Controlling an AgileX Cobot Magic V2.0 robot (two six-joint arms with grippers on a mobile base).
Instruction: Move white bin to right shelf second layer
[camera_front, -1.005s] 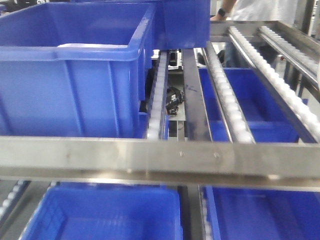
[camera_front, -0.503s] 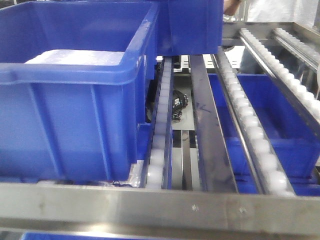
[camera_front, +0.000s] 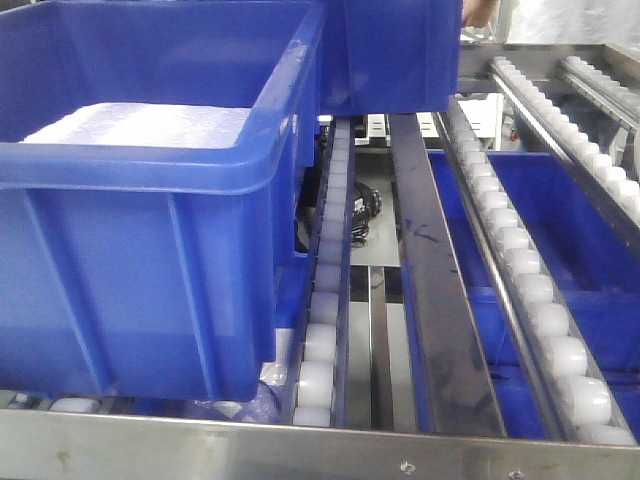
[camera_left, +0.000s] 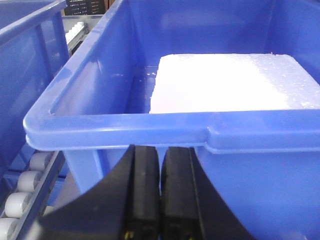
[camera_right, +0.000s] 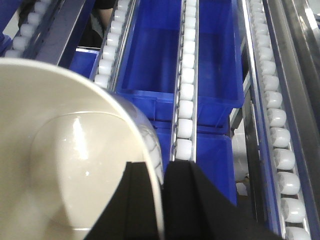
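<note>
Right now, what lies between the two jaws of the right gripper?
In the right wrist view, the wall of the white bin stands between the jaws of the right gripper, its rim pinched there; nothing else.

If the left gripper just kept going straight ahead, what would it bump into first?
Most likely the near wall of the blue crate. The left gripper, jaws together, points right at it just below the rim, with white foam lying inside. How much gap remains is unclear.
</note>
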